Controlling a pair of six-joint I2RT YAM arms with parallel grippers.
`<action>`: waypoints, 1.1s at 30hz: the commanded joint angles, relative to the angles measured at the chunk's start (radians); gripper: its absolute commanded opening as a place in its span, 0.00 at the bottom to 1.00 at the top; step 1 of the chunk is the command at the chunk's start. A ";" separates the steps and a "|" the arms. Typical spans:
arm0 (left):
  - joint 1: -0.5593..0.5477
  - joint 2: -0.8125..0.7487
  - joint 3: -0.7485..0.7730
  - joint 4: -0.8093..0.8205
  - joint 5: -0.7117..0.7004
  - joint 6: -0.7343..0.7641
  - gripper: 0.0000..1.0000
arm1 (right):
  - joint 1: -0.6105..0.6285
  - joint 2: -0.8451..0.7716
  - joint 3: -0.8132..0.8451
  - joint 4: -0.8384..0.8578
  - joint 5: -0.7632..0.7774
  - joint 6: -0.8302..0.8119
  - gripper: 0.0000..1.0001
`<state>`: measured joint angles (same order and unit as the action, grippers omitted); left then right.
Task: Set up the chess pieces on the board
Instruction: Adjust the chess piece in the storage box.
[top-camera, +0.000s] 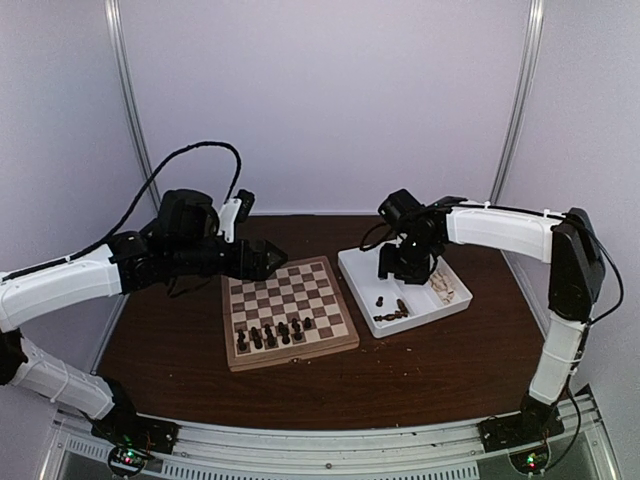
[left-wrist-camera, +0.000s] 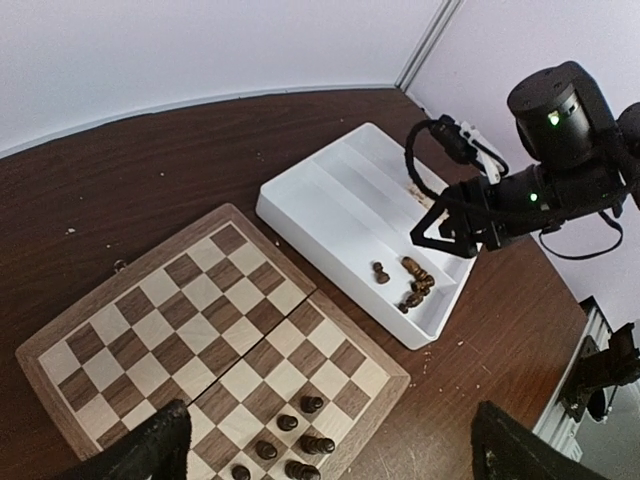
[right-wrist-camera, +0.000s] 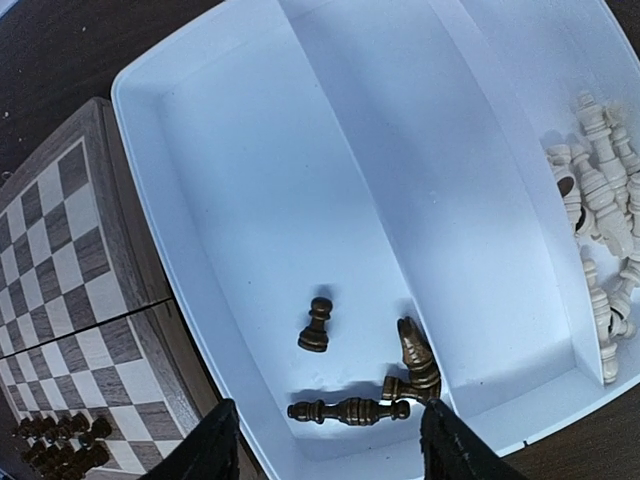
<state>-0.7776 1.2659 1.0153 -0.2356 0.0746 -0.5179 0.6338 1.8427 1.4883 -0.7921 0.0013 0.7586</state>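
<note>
**Right wrist: chess pieces (right-wrist-camera: 400, 380) at tray's near end**

Lying piece (right-wrist-camera: 350, 410), long axis across view, head toward board. Sits below the parted fingers of right gripper (right-wrist-camera: 330, 452), nothing gripped. Pawn (right-wrist-camera: 317, 325) on its side just beyond. Rest heaped against divider (right-wrist-camera: 480, 200). Tray (right-wrist-camera: 300, 150) floor bare farther up. Board (right-wrist-camera: 70, 250) alongside tray's left wall. Left gripper (left-wrist-camera: 335, 455) spread wide, holding nothing.

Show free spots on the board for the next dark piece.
The board is bare across its far and middle rows; dark pieces crowd the near-left rows. The white tray is bare at its far end, crowded near.
</note>
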 joint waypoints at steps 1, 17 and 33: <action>0.005 -0.038 -0.016 0.012 -0.088 0.008 0.98 | 0.020 0.038 0.038 -0.022 0.047 0.020 0.60; 0.007 -0.058 -0.001 -0.048 -0.149 0.035 0.97 | 0.043 0.201 0.103 -0.008 0.081 0.083 0.53; 0.006 -0.040 0.015 -0.055 -0.139 0.040 0.98 | 0.043 0.278 0.103 0.018 0.017 0.113 0.49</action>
<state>-0.7776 1.2247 1.0042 -0.3092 -0.0654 -0.4950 0.6701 2.1017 1.5799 -0.7860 0.0246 0.8482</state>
